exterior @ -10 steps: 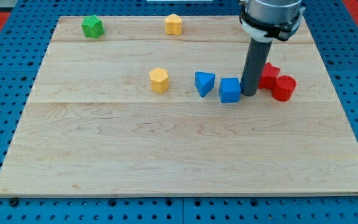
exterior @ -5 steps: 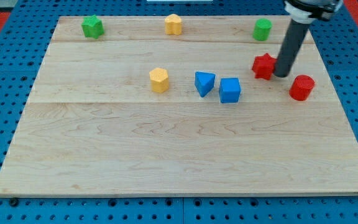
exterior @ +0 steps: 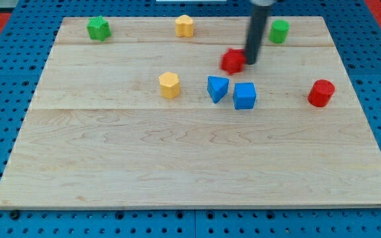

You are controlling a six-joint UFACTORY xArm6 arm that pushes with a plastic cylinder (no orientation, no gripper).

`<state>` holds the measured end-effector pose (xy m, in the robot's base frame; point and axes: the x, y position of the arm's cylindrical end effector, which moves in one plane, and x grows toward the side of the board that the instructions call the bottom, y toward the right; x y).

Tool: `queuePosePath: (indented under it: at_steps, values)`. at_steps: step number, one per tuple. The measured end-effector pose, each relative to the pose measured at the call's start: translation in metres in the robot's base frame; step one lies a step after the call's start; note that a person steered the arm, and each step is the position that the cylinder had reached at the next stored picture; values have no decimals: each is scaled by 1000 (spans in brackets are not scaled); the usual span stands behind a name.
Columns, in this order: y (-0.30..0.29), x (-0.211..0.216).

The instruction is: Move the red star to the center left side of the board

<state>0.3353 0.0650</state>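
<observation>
- Pressing against the right side of the red star (exterior: 232,61), my tip (exterior: 251,63) sits in the upper middle of the board (exterior: 177,165), with the rod rising out of the view's top.
- No claw shows on this arm, only the rod, so nothing can be said of jaws apart or together.
- Red star lies above the blue triangle (exterior: 217,88) and the blue cube (exterior: 245,96), apart from both.
- Yellow block (exterior: 169,85) lies to the left of the blue triangle.
- Red cylinder (exterior: 321,93) sits well apart, near the board's right edge.
- Along the top edge: a green block (exterior: 98,28) at the left, a yellow block (exterior: 185,26) in the middle, a green cylinder (exterior: 279,31) just right of the rod.
</observation>
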Motion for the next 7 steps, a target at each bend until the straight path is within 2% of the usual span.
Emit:
queuePosePath:
  at_steps: [1, 2, 3, 4, 5, 6, 7]
  values:
    - [-116, 17]
    - [-149, -6]
    - [-158, -29]
    - [-222, 8]
    - [-226, 12]
    - [-179, 25]
    - [-246, 29]
